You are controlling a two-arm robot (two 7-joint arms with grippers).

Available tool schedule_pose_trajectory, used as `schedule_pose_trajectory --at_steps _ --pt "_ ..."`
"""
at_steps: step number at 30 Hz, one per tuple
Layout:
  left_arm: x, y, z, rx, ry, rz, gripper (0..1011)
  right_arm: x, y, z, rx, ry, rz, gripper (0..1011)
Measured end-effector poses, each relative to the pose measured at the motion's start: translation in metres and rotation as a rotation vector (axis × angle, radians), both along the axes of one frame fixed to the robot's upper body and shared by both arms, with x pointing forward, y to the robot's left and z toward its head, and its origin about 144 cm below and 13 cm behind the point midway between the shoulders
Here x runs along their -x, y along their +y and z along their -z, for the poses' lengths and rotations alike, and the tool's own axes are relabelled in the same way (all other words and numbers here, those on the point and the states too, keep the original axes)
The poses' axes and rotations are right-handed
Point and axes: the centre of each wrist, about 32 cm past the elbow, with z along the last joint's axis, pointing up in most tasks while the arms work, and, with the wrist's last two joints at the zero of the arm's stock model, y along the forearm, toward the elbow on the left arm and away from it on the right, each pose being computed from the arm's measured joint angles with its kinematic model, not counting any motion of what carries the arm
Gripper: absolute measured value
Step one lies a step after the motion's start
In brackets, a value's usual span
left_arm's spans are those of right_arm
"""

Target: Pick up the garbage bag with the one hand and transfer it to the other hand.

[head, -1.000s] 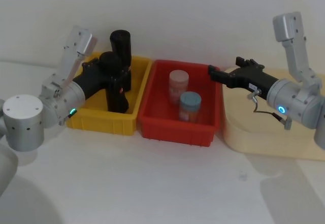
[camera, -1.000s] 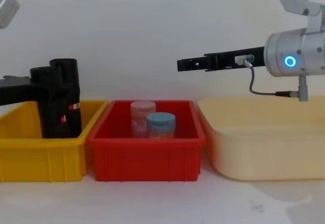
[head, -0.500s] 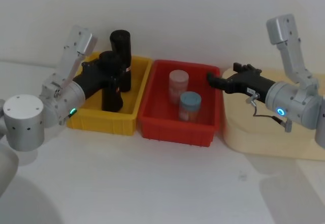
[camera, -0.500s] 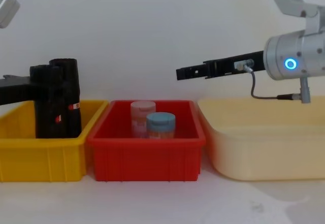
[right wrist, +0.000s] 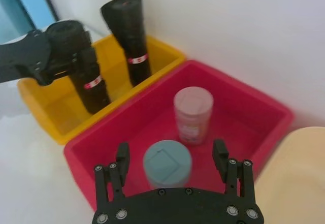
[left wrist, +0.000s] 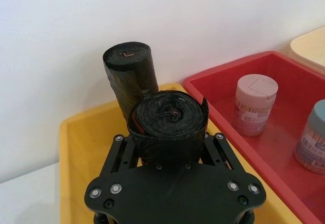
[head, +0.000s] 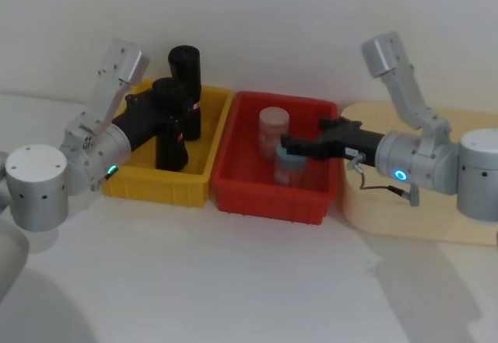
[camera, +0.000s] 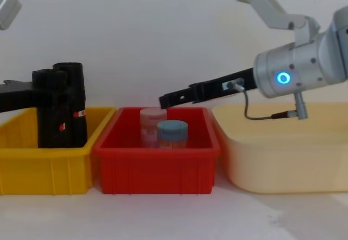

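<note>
From the head: holds the garbage bag (head: 171,147) — a thick, crinkled black plastic cylinder — upright in the yellow bin (head: 156,187), left gripper (head: 173,108) clamped round it. From the left wrist: tightly wound spiral top. From the right wrist: right gripper (right wrist: 170,152) spread wide above the red bin (right wrist: 238,107).

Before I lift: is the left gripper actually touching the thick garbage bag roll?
Touching. The left wrist view shows the garbage bag clamped between the fingers of the left gripper, both pressed against its sides.

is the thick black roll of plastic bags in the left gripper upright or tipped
Upright: the thick black roll of plastic bags stands vertical, the left gripper shut around its upper part.
</note>
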Motion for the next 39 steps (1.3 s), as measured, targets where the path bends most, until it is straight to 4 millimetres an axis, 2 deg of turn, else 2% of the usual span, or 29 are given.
schedule_pose_trajectory --at_steps 19,39 --pt "0.000 0.000 0.000 0.000 -0.001 0.000 460 -0.007 0.020 0.006 0.063 0.037 -0.071 1001" --pt "0.000 0.000 0.000 0.000 0.000 0.000 460 -0.013 0.021 0.012 0.108 0.003 -0.072 1001"
